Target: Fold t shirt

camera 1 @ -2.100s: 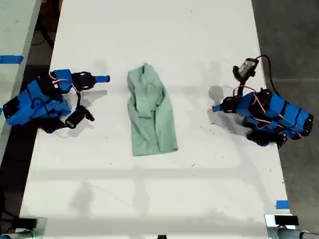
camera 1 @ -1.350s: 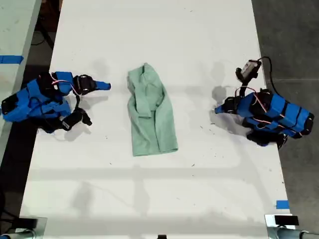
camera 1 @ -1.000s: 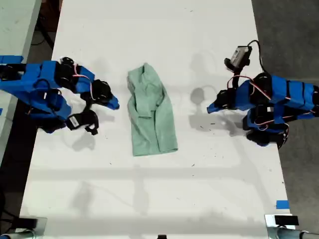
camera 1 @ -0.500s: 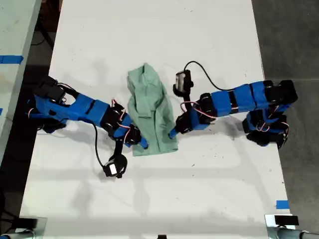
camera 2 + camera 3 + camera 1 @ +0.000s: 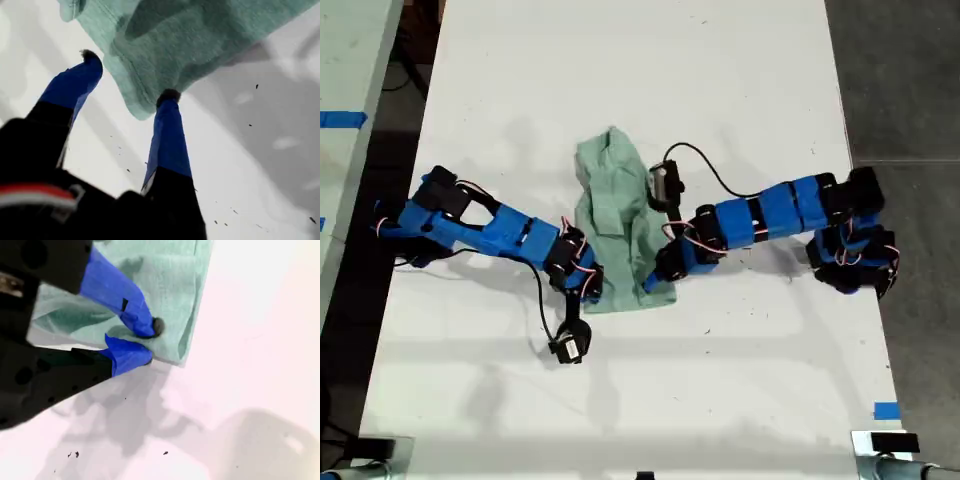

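The shirt [image 5: 615,220], pale mint and wrinkled, lies as a long narrow strip mid-worktop [image 5: 720,80] in the exterior view. Both blue arms stretch low across the worktop to its near hem, one at each corner. My first end effector [image 5: 130,75] is spread, one fingertip touching a hem corner. My second end effector [image 5: 150,342] pinches the hem beside a corner.
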`<state>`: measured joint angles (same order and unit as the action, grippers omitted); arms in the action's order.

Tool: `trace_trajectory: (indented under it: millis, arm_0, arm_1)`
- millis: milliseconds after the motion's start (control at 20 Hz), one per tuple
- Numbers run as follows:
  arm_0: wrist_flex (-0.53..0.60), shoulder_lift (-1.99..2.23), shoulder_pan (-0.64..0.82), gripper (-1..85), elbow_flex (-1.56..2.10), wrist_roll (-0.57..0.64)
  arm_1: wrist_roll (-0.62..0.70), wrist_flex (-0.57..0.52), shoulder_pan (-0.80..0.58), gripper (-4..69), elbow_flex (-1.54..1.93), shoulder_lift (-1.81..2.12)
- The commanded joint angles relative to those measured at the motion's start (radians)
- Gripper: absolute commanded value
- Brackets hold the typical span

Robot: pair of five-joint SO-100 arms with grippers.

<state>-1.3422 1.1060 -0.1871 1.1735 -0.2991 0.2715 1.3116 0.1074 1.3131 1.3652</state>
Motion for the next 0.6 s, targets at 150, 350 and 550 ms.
trace_trajectory:
  millis: [150,350,550]
  arm_0:
    - [0.028,0.018,-0.006,-0.3,-0.061,0.032]
    - [0.041,0.003,-0.006,-0.3,-0.084,0.058]
    - [0.049,-0.005,-0.006,-0.3,-0.087,0.066]
  arm_1:
    - [-0.020,-0.003,0.060,27.2,-0.114,-0.025]
    - [-0.052,-0.009,0.071,27.5,-0.114,-0.127]
    - [-0.052,-0.017,0.074,12.0,-0.143,-0.184]
